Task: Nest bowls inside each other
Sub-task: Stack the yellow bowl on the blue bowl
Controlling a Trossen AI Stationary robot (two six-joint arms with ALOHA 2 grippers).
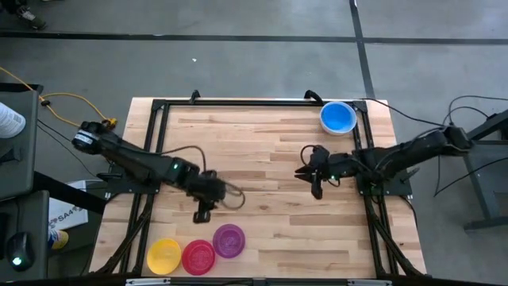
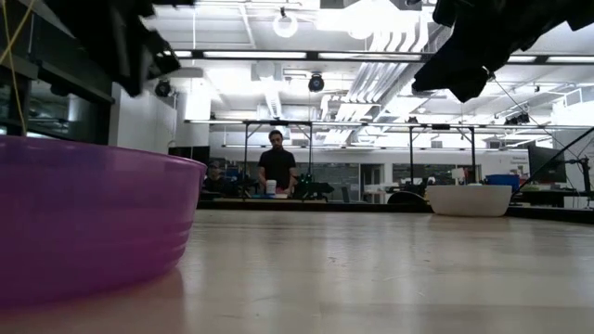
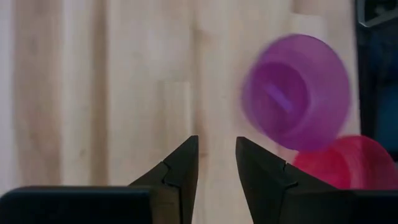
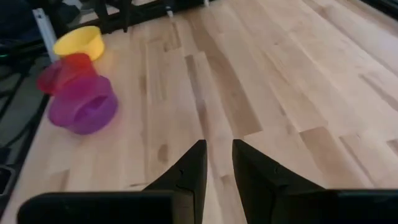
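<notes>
On the high view, near the table's (image 1: 270, 135) front edge toward its left corner, three bowls sit in a row: the yellow bowl (image 1: 164, 256), then the red bowl (image 1: 198, 257) touching it, then the purple bowl (image 1: 229, 240) just beside the red one. None of them is inside another yet. The left gripper (image 1: 208, 201) hangs above the wood a little way behind the purple bowl, and it holds nothing. Its fingers (image 3: 180, 171) stand a small way apart, with bare wood showing in the gap. The right gripper (image 1: 315, 181) hangs over the middle of the table toward the right edge, and it is empty too, its fingers (image 4: 189, 171) also a little apart. The blue bowl (image 1: 338, 117) sits far off by the back right corner. In the low view a pale bowl (image 2: 470, 199) sits at the far side of the table; I cannot tell if a white bowl lies under the blue one. It looks like the job is only starting, with no bowl picked up. Next, I think the left gripper needs to open wider, come down over the rim of the purple bowl, pinch it, and lift it into the red one.
</notes>
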